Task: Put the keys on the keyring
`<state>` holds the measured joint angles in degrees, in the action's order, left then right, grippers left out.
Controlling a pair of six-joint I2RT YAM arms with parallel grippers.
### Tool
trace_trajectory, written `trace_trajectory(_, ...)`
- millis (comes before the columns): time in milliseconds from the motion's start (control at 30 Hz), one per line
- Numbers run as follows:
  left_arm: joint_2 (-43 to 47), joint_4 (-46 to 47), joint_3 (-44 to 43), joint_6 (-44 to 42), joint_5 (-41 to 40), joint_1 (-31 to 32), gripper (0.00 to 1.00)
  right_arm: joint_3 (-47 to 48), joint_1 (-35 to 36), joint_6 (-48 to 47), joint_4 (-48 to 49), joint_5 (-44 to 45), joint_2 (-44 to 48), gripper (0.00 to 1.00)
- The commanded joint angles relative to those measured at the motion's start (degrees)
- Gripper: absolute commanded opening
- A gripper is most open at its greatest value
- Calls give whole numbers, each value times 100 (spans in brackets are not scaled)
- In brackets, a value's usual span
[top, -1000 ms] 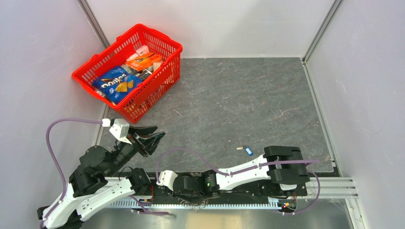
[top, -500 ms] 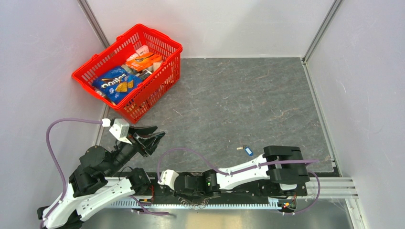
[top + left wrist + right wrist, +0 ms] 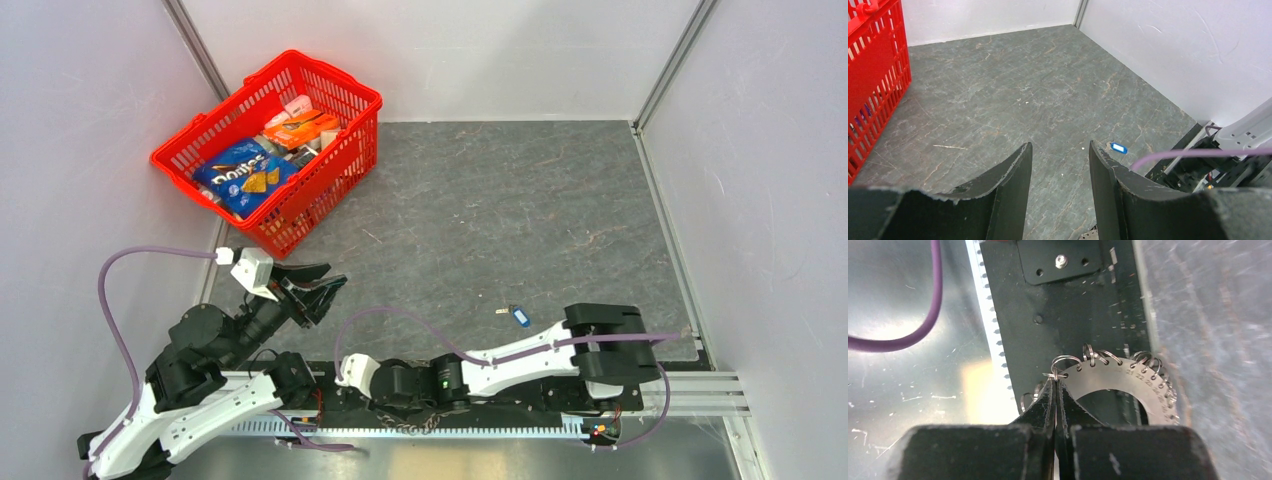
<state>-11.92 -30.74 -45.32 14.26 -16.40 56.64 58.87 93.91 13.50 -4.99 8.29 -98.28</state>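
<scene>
A silvery arc plate [image 3: 1118, 382] with numbered holes along its rim is seen on the black mounting strip [image 3: 1073, 315] at the table's near edge, in front of the arm bases. Small wire rings [image 3: 1063, 361] are threaded through several of its holes. In the top view it is made out only as a small toothed glint [image 3: 417, 424] below the right arm.

The right gripper [image 3: 1054, 380] is found clenched, its fingers pressed flat together, with the tips set against the plate's end hole and the ring there. That ring is pinched between the fingertips.

A blue-tagged key [image 3: 520, 317] [image 3: 1118, 147] is noted lying flat on the dark grey mat [image 3: 500, 200], near its front edge and well apart from both grippers.

The left gripper [image 3: 1060, 146] is held above the mat's left side, jaws released and parted, with nothing between them.

A red basket [image 3: 365, 95] holding packaged goods is recorded at the far left corner.
</scene>
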Motion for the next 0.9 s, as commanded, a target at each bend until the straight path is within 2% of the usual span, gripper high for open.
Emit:
trace_trajectory(0, -124, 164, 32, 98, -22, -15, 53, 222, -22, -527, -400, 655, 1104, 0)
trace_trajectory(167, -204, 232, 44, 93, 47, -13, 53, 444, -11, -1158, -885, 1276, 2010, 0)
trace_trajectory(433, -252, 968, 220, 141, 725, -13, 53, 332, -22, -1951, -829, 1529, 3240, 0)
trace_trajectory(867, -1553, 2432, 174, 614, 3426, -13, 54, 529, -26, -2183, -1373, 1103, 4487, 0)
